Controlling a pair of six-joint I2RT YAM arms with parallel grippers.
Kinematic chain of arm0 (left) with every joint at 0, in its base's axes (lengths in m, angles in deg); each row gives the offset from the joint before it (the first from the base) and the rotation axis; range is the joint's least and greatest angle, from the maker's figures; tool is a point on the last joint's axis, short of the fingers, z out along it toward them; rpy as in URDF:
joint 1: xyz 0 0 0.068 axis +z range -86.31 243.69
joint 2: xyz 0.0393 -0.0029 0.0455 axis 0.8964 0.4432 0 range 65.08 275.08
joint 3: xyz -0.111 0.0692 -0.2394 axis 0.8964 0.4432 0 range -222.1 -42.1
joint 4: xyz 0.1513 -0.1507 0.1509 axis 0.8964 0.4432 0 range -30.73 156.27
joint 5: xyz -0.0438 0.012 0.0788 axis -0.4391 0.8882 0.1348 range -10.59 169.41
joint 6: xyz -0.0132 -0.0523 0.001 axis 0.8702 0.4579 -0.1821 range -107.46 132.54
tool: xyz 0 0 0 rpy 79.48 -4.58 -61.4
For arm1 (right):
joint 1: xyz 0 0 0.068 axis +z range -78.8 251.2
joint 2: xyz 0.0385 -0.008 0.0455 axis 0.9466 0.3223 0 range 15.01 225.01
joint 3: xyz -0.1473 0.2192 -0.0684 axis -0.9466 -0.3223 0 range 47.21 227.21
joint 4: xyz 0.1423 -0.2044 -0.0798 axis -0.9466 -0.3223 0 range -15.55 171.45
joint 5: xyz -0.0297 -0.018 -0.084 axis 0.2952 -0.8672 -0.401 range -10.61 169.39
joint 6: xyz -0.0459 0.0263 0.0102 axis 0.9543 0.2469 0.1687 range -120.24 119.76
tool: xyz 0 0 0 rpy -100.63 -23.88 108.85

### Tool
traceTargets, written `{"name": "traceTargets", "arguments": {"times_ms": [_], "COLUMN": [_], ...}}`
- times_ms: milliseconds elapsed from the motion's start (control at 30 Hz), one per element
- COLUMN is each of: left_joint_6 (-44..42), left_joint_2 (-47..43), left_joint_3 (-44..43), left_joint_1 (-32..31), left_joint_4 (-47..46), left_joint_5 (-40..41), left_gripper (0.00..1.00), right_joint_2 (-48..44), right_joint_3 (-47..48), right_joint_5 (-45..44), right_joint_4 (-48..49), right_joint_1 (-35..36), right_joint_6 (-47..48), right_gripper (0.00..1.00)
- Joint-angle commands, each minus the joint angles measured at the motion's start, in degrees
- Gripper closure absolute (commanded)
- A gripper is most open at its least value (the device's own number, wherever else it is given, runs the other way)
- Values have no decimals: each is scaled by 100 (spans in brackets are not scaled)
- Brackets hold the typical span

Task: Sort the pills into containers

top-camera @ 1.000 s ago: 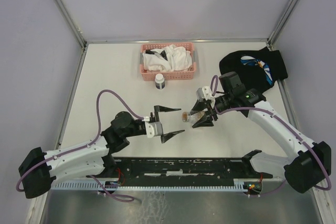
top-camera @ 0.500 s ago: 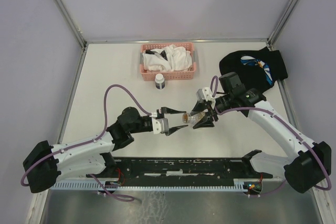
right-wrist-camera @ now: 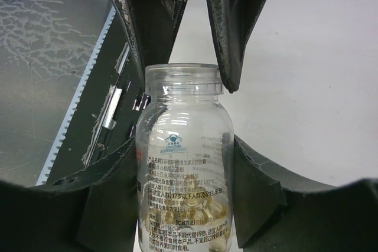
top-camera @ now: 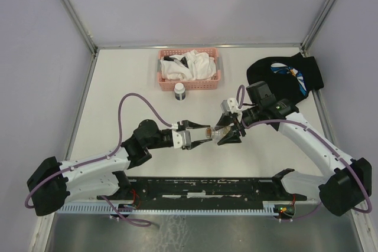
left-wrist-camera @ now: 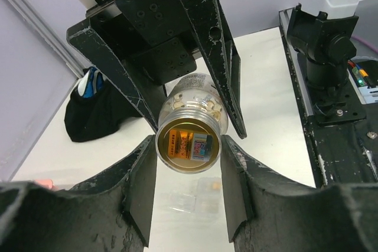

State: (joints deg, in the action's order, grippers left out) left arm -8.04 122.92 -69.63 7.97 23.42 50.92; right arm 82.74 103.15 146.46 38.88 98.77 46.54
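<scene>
– Clear plastic, that pill bottle (right-wrist-camera: 186,163)?
– Yes, smooth and round-shouldered, with fine print on its wall and glossy yellow pills (right-wrist-camera: 198,213) heaped inside. It is held off the table (top-camera: 118,98), on the near side of the pink basket (top-camera: 201,84) and slightly to its right.
– Who has it?
– The right gripper (top-camera: 224,131) holds it by the body, with 2 scuffed black fingers (right-wrist-camera: 109,196) clamped on opposite sides.
– And the left gripper (top-camera: 204,136)?
– It faces the bottle end on. Its jaws stand narrow around the ridged neck, 1 pad on each side, and both look pressed against the rim.
– What does that end look like?
– In the left wrist view it is a flat gold disc (left-wrist-camera: 190,146) with a small orange and blue sticker.
– Where is the container?
– A faint, flat, rectangular clear box (left-wrist-camera: 189,199) lies on the table under the bottle, so it is also on the near side of the basket. What it holds is too blurred to tell.
– Anything else?
– The basket is rectangular with mesh walls, and it is stuffed with crumpled white cloths (top-camera: 192,66). A small white bottle (top-camera: 179,92) with a dark band stands upright just in front of its near wall. A limp black cloth (top-camera: 286,75) with a blue and white patch lies to the basket's right, well apart.
</scene>
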Motion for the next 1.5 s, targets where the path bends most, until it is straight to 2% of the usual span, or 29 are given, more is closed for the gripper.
{"name": "traceTargets", "arguments": {"times_ms": [0,67,133,267,367,500,600,633,767,933,967,1000,1067,1100,1167,1200,1300,1467], "left_joint_6": [645,1074,1590,2815,4184,5808,6834,7024,7721,7681,7583,7502,7380,7331,7177,7003,6393,4735], "left_joint_2": [30,-4,-21,-19,-29,-47,72,123,286,274,252,213,127,73,-49,-106,-289,-751], "left_joint_3": [-236,-177,-103,-29,-39,-259,-698,-901,-1200,-1191,-1144,-1072,-891,-795,-627,-547,-324,222], "left_joint_1": [-8,-4,-9,-1,-2,-6,-1,-7,-2,-6,-2,-8,-4,-5,-4,-6,-2,-6], "left_joint_4": [-305,-416,-571,-771,-728,31,1041,1439,1811,1778,1737,1673,1495,1422,1337,1316,1190,854], "left_joint_5": [89,169,272,593,1525,2360,2699,2695,2576,2630,2656,2728,2780,2810,2859,2876,2790,2652], "left_gripper": [76,90,96,97,97,97,97,97,97,96,90,78,45,33,17,11,5,3], "right_joint_2": [39,52,65,79,83,100,155,177,208,190,183,174,170,163,162,173,167,163], "right_joint_3": [289,304,307,257,225,216,228,234,250,236,229,225,225,226,216,222,215,215], "right_joint_5": [121,109,40,-339,-541,-783,-899,-946,-1092,-958,-896,-838,-730,-703,-681,-675,-648,-582], "right_joint_4": [98,106,221,797,1004,1171,1198,1202,1241,1357,1376,1382,1387,1383,1387,1377,1359,1306], "right_joint_1": [-18,-37,-63,-146,-194,-220,-218,-222,-232,-316,-353,-373,-399,-403,-410,-416,-416,-415], "right_joint_6": [64,36,-166,-861,-1138,-1406,-1489,-1507,-1599,-1794,-1813,-1834,-1857,-1857,-1839,-1840,-1817,-1724], "right_gripper": [98,98,98,98,98,98,98,98,98,98,98,98,98,98,98,98,98,98]}}
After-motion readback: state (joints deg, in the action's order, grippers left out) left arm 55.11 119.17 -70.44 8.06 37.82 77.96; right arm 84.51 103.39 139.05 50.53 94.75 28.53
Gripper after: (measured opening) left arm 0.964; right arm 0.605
